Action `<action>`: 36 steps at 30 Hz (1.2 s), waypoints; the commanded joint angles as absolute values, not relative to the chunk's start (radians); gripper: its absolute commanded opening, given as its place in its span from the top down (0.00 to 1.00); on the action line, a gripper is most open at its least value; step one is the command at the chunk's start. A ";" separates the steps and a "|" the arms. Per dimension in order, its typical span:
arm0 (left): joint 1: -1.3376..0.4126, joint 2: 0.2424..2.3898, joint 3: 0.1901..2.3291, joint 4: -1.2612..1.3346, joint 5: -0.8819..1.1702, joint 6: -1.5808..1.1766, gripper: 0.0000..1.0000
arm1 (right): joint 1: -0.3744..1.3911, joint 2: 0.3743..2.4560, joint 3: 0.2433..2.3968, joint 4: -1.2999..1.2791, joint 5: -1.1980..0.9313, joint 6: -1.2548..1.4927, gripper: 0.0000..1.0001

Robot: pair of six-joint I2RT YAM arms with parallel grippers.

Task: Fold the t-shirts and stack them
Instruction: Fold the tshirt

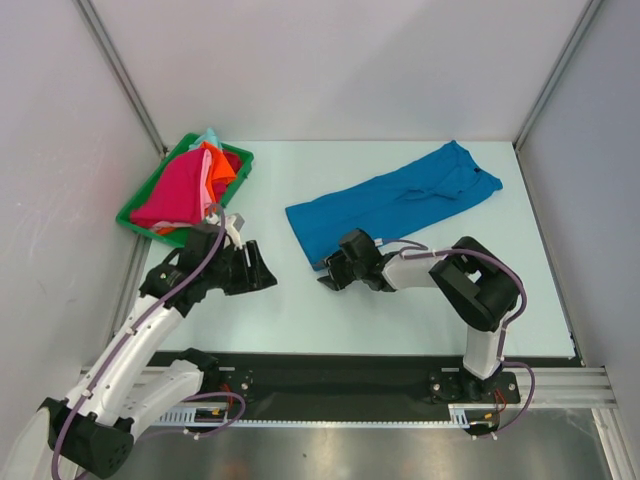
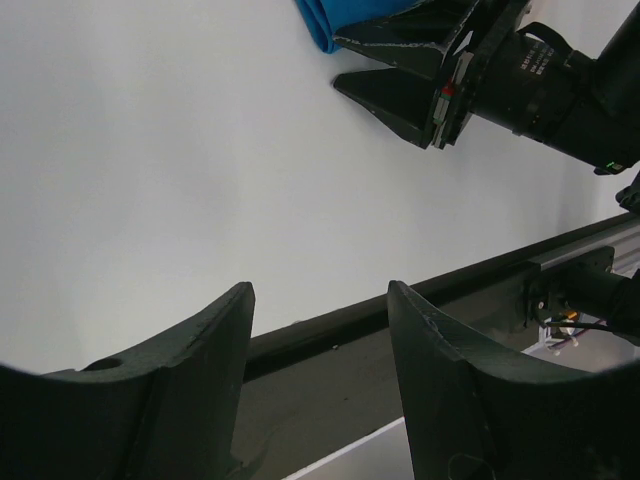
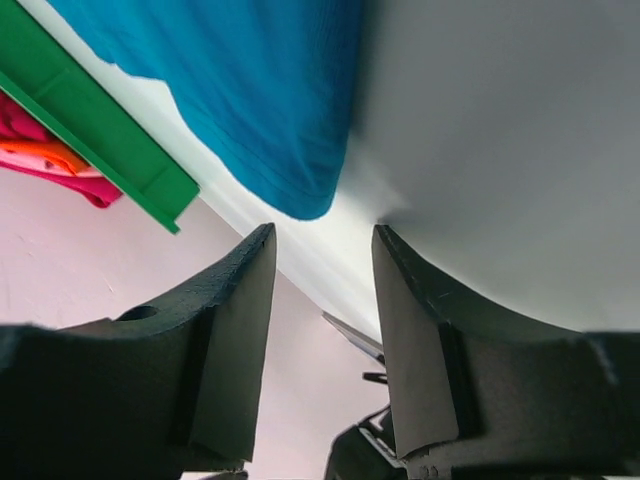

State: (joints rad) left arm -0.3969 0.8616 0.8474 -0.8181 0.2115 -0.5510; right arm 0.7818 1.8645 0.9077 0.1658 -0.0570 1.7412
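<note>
A large bright blue t-shirt [image 1: 400, 195] lies folded into a long strip across the middle of the table. Its near-left corner shows in the right wrist view [image 3: 250, 90] and in the left wrist view [image 2: 335, 20]. My right gripper [image 1: 327, 275] is open and empty, low over the table just in front of that corner [image 3: 322, 232]; it also shows in the left wrist view [image 2: 340, 62]. My left gripper [image 1: 268, 280] is open and empty to the left, pointing toward the right gripper [image 2: 320, 290]. Magenta [image 1: 175, 190], orange [image 1: 220, 165] and mint [image 1: 208, 135] shirts are piled in the tray.
The green plastic tray [image 1: 130, 218] stands at the back left corner, close behind the left arm; its rim shows in the right wrist view [image 3: 100, 130]. White walls enclose the table. A black rail [image 1: 330, 365] runs along the near edge.
</note>
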 commanded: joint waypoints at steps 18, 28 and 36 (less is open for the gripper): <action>-0.330 0.923 0.977 -0.810 0.229 -0.515 0.38 | 0.738 1.956 0.928 0.003 -0.007 1.746 0.97; -0.319 1.041 1.022 -0.721 0.305 -0.446 0.26 | 0.729 1.631 0.607 -0.262 -0.048 1.370 1.00; -0.322 1.268 0.983 -0.572 0.452 -0.430 0.23 | 0.721 1.137 0.382 -0.584 0.034 1.270 0.79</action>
